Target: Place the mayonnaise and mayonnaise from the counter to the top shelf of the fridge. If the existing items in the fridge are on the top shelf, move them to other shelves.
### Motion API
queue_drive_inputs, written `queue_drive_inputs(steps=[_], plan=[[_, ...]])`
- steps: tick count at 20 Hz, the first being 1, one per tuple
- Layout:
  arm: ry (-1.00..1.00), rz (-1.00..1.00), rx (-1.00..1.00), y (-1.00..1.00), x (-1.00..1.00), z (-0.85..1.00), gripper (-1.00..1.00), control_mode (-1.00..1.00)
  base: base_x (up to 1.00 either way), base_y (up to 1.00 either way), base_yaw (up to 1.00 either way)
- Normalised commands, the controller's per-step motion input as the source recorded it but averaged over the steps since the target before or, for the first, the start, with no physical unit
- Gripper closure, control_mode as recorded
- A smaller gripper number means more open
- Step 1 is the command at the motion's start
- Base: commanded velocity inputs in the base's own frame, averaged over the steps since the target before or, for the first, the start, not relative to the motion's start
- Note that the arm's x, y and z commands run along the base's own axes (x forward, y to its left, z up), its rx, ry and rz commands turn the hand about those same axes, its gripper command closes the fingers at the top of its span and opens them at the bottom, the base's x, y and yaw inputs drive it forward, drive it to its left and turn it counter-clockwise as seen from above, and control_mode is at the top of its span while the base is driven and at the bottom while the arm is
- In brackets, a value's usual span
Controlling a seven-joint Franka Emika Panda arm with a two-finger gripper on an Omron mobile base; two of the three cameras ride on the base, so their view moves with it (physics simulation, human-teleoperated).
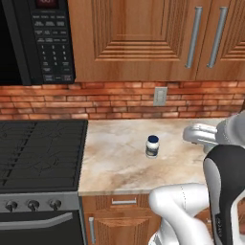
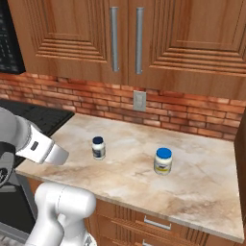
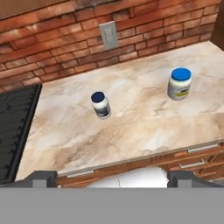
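Two mayonnaise jars stand upright and apart on the beige marble counter (image 3: 131,127). The smaller, dark-blue-lidded mayonnaise (image 3: 101,105) (image 2: 98,148) (image 1: 152,146) is near the counter's middle. The bright-blue-lidded mayonnaise (image 3: 179,84) (image 2: 163,161) stands further right. My gripper (image 3: 113,178) hovers back from the counter's front edge, well short of both jars. It is open, its fingertips (image 3: 43,177) far apart with nothing between them. The fridge, its top shelf and other shelves, and the existing items are out of view.
A black stove (image 1: 38,153) (image 3: 13,127) borders the counter on the left, with a microwave (image 1: 43,38) above it. A brick backsplash with a wall outlet (image 2: 140,101) runs behind. Wooden wall cabinets (image 2: 125,33) hang overhead, and drawers (image 3: 197,155) sit under the counter.
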Motion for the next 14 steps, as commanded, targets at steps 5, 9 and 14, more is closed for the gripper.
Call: queue_drive_inputs(steps=[5,9,14], plan=[[-0.02,0.00,0.06,0.00,0.26,-0.62,-1.00,-1.00,0.00,0.00,0.00],[0.00,0.00,0.01,0.00,0.52,-0.03,-1.00,-1.00,0.00,0.00,0.00],[0.09,0.00,0.00,0.00,0.58,0.00,-1.00,-1.00,0.00,0.00,0.00]])
